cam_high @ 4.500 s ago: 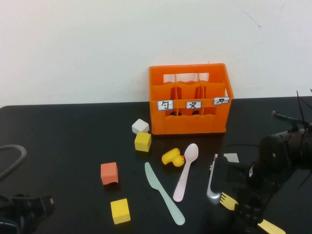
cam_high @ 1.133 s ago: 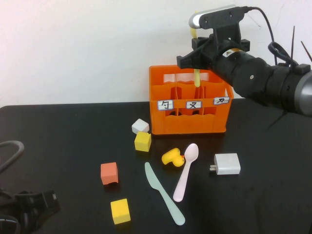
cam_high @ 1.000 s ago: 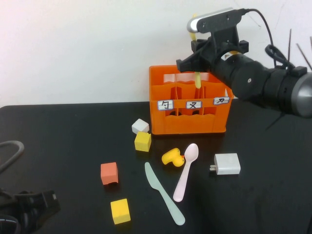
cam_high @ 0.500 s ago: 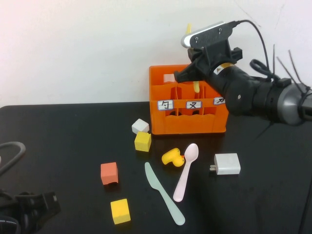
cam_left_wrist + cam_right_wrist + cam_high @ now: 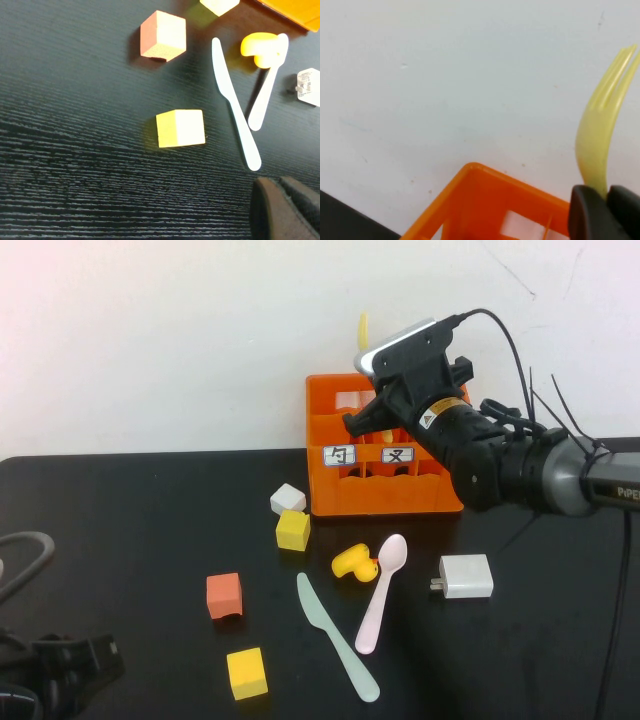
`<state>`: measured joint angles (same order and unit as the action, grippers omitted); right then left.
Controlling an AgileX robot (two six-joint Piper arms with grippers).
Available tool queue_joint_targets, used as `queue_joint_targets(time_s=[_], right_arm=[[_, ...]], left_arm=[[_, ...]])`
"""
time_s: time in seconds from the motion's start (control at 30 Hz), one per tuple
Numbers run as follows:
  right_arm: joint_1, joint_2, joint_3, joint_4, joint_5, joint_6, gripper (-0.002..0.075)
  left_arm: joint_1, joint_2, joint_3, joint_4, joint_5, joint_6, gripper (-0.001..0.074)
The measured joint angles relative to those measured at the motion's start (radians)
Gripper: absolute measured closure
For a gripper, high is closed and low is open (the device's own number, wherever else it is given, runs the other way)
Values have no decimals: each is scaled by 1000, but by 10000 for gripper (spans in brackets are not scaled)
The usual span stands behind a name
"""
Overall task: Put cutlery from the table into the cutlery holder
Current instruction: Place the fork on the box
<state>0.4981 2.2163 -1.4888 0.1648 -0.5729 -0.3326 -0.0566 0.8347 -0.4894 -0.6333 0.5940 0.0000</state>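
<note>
Black table: four cubes, two utensils.

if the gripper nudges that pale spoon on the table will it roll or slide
Probably slide and pivot rather than roll: the spoon lies flat on the smooth table. It looks thin, likely light. Its bowl sits close to the yellow duck, which might block it.
</note>
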Motion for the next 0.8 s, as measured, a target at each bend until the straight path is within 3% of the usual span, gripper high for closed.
queue_joint_targets(time_s=[0.17,0.4,0.5,0.67,0.8], right_arm=[[0,2,0,-4,12,2,654],[0,2,0,-9,79,6,397],[0,-1,0,-21,79,6,359],[0,-87,0,-47,170,6,375],[0,-217,0,-85,349,2,539]], left_arm=[[0,0,0,0,0,0,736],[0,0,0,0,0,0,736],[0,0,0,0,0,0,736],[0,0,0,0,-13,7,736],[0,0,0,0,-38,10,736]])
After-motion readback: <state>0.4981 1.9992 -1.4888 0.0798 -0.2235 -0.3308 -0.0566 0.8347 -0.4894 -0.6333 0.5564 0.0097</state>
